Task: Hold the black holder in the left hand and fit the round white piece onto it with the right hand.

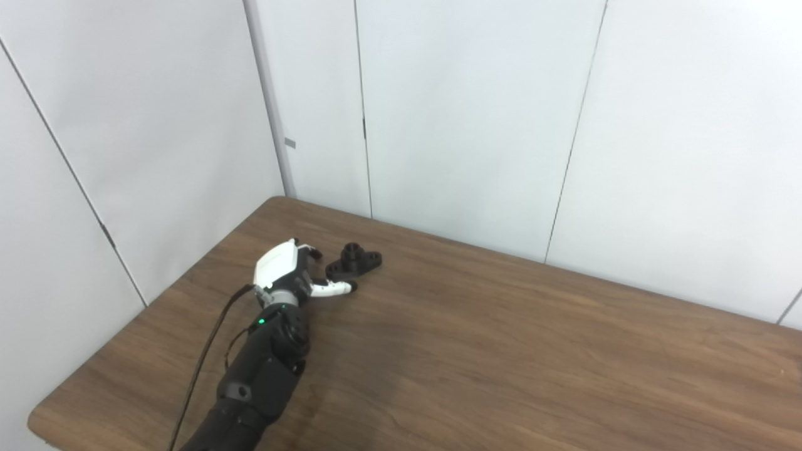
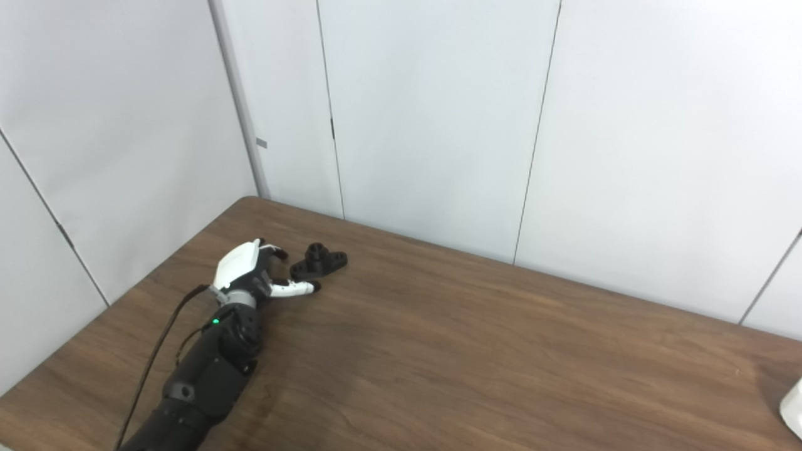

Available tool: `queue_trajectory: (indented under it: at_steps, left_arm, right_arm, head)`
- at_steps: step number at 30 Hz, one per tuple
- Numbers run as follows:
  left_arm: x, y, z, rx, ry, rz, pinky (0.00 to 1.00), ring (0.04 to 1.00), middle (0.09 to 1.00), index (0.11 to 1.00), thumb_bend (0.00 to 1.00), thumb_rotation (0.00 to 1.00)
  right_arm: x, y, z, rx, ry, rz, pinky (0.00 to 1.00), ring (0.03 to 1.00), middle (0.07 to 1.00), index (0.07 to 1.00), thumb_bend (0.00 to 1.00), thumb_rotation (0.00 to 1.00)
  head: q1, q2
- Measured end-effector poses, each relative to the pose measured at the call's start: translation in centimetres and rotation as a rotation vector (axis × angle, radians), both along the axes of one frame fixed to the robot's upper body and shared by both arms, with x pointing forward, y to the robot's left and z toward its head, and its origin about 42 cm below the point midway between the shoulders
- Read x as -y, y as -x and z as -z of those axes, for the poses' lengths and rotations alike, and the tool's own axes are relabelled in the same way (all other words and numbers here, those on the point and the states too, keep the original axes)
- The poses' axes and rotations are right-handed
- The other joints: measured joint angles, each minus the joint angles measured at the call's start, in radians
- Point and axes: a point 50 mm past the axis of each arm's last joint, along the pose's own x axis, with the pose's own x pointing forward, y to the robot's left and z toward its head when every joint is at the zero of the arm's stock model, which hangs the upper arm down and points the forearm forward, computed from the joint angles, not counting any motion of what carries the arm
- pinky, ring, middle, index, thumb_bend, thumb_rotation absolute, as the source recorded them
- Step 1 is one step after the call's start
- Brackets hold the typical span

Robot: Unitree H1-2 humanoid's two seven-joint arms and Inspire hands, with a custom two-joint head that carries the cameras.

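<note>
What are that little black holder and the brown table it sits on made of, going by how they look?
The small black holder looks like matte plastic: uniformly dark, no metallic glint, with moulded-looking rounded lobes and a raised collar; coated metal cannot be ruled out. The brown table shows wood grain streaks under a smooth, faintly glossy sheen, so probably wood-pattern laminate rather than bare timber.

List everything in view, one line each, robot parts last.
black holder: 1, black, far left part of the table, lying flat, just beyond the left hand
table: 1, dark brown wood grain, fills the lower frame
wall panels: several, white, behind the table
white object: 1, white, right edge of the right eye view, cut off, unidentifiable
left hand: 1, white and black, open beside the holder, not gripping it
right hand: not in view
</note>
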Motion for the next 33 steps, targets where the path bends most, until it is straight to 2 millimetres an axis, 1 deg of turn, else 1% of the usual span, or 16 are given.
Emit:
queue_trajectory:
  at_steps: [4, 11, 14, 19, 24, 26, 30, 33]
  left_arm:
    - [0.7, -0.1, 0.4, 0.007, 0.002, 0.017, 1.0, 1.0, 1.0, 0.783, 1.0, 0.36]
    - [1.3, -0.4, 0.8, 0.0, 0.008, 0.042, 1.0, 1.0, 1.0, 0.781, 1.0, 0.34]
    - [1.4, -0.7, 0.8, -0.003, 0.007, 0.044, 1.0, 1.0, 1.0, 0.781, 1.0, 0.34]
    - [1.5, -0.7, 0.8, -0.001, 0.016, 0.051, 1.0, 1.0, 1.0, 0.775, 1.0, 0.31]
    - [1.4, -0.6, 0.8, -0.003, 0.012, 0.063, 1.0, 1.0, 1.0, 0.772, 0.99, 0.28]
    - [1.3, -0.5, 0.9, -0.005, 0.006, 0.067, 1.0, 1.0, 1.0, 0.758, 0.99, 0.26]
    - [1.3, -0.5, 0.9, -0.017, -0.022, 0.085, 1.0, 1.0, 1.0, 0.735, 0.98, 0.26]
    - [1.3, -0.6, 0.9, -0.026, -0.043, 0.093, 1.0, 1.0, 1.0, 0.726, 0.98, 0.24]
  right_arm:
    - [0.0, 0.1, 0.0, 0.001, -0.001, -0.001, 1.0, 0.956, 0.95, 0.98, 0.49, 0.86]
    - [-0.1, 0.8, 0.0, -0.003, 0.001, 0.005, 1.0, 0.935, 0.942, 0.971, 0.48, 0.87]
    - [-0.1, 0.9, 0.0, -0.005, 0.003, 0.007, 1.0, 0.918, 0.929, 0.96, 0.49, 0.87]
    - [-0.1, 1.2, 0.0, -0.004, 0.003, 0.007, 0.97, 0.884, 0.905, 0.939, 0.47, 0.84]
    - [-0.1, 1.9, 0.0, -0.014, 0.003, 0.01, 0.94, 0.868, 0.896, 0.926, 0.49, 0.85]
    - [-0.1, 2.2, 0.0, -0.014, 0.0, 0.014, 0.92, 0.876, 0.906, 0.931, 0.48, 0.84]
    - [-0.1, 2.4, 0.0, -0.012, -0.003, 0.019, 0.92, 0.9, 0.936, 0.952, 0.49, 0.84]
    - [-0.2, 2.5, -0.1, -0.012, -0.003, 0.019, 0.92, 0.925, 0.96, 0.971, 0.52, 0.86]
  head:
    - [-0.006, 0.003]
    - [-0.012, 0.012]
    - [-0.017, 0.015]
    - [-0.02, 0.021]
    - [-0.025, 0.034]
    - [-0.026, 0.037]
    - [-0.029, 0.043]
    - [-0.029, 0.043]
